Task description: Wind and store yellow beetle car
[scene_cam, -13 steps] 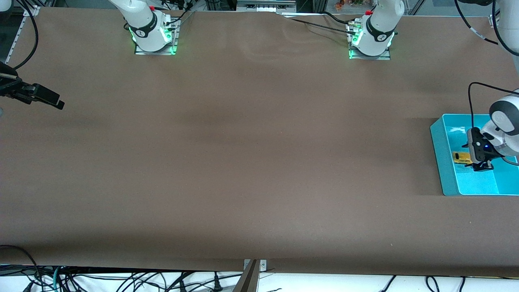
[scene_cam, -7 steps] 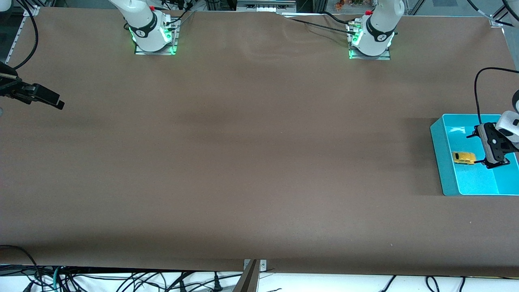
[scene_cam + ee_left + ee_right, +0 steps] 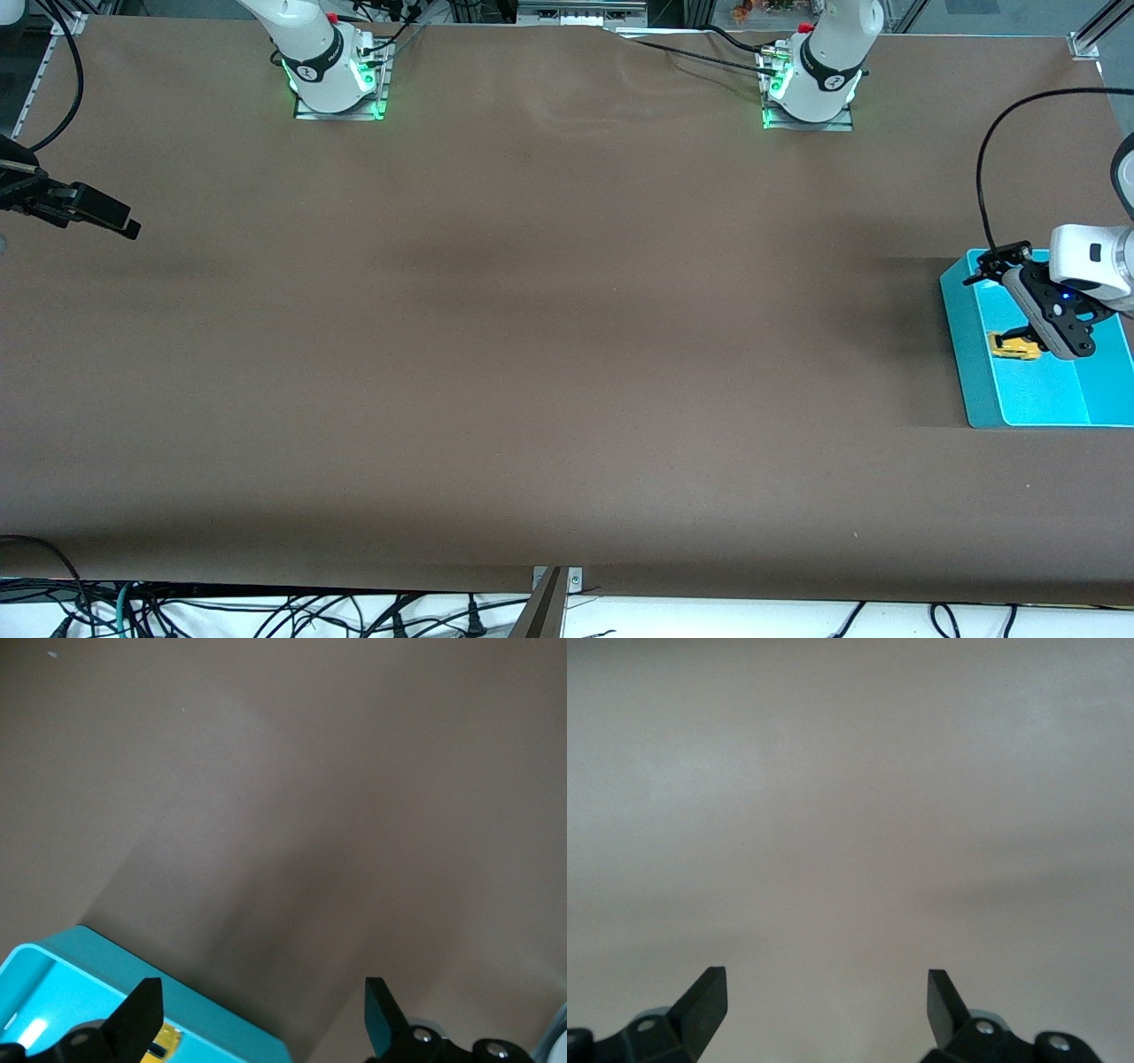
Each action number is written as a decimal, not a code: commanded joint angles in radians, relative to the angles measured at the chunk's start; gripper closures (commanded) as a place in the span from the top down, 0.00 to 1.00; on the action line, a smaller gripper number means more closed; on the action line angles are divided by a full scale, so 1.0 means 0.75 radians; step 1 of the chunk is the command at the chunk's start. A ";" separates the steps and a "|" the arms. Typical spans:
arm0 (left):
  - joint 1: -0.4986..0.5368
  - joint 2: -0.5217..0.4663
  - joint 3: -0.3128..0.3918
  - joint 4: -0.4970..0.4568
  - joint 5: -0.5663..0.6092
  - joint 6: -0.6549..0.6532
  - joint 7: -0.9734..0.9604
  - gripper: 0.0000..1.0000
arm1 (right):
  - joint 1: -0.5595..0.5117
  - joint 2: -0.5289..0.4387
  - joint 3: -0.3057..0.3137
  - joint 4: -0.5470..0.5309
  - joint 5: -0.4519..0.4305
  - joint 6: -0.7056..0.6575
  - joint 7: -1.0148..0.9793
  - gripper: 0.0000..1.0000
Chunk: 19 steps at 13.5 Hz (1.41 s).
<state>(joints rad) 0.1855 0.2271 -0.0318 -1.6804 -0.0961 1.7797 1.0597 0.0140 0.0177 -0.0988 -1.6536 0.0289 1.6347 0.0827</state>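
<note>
Car (image 3: 1013, 346): lying in bin (image 3: 966, 354).
Left tool (image 3: 263, 1014): hanging spread over bin.
Right tool (image 3: 827, 1001): waiting spread over table (image 3: 532, 354).

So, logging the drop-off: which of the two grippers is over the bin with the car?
The left gripper, jaws open, above the turquoise bin holding the yellow beetle car. The right gripper waits at the right arm's end.

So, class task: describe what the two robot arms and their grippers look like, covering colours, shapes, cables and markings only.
Both arms are glossy white with rounded links and black joint rings, on metal base plates glowing green. A red button sits near each base. The left gripper is black with a small blue light, and a black cable loops above it. The right gripper is black too. Each has two flat, wedge-shaped black fingers.
</note>
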 commanded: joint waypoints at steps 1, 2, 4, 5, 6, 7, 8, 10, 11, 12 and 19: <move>-0.079 -0.090 0.002 0.048 -0.036 -0.086 -0.362 1.00 | -0.006 0.003 0.005 0.018 0.017 -0.020 0.019 1.00; -0.088 -0.131 0.002 0.046 -0.033 -0.109 -0.524 1.00 | -0.008 0.003 0.005 0.018 0.017 -0.020 0.019 1.00; -0.106 -0.182 0.008 0.048 -0.017 -0.154 -0.798 1.00 | -0.006 0.003 0.005 0.018 0.017 -0.018 0.019 1.00; -0.106 -0.200 0.008 0.048 -0.015 -0.172 -0.894 1.00 | -0.006 0.003 0.005 0.018 0.017 -0.018 0.019 1.00; -0.106 -0.215 0.008 0.048 -0.015 -0.186 -0.964 1.00 | -0.006 0.003 0.005 0.018 0.017 -0.018 0.019 1.00; -0.106 -0.229 0.010 0.048 -0.015 -0.195 -1.020 1.00 | -0.006 0.003 0.005 0.018 0.017 -0.018 0.019 1.00; -0.106 -0.243 0.014 0.054 -0.017 -0.225 -1.069 1.00 | -0.006 0.003 0.005 0.018 0.017 -0.018 0.019 1.00; -0.110 -0.280 0.016 0.064 -0.019 -0.309 -1.228 1.00 | -0.006 0.003 0.005 0.018 0.017 -0.018 0.019 1.00; -0.118 -0.278 0.014 0.064 -0.033 -0.327 -1.328 1.00 | -0.006 0.003 0.005 0.018 0.017 -0.018 0.019 1.00; -0.131 -0.270 0.016 0.064 -0.035 -0.328 -1.363 1.00 | -0.006 0.003 0.005 0.018 0.017 -0.018 0.019 1.00; -0.192 -0.288 0.012 0.081 0.087 -0.321 -1.264 1.00 | -0.006 0.003 0.005 0.018 0.017 -0.018 0.019 1.00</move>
<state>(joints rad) 0.0478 0.0213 -0.0290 -1.6372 -0.0595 1.5519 0.0913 0.0141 0.0178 -0.0986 -1.6536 0.0290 1.6347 0.0827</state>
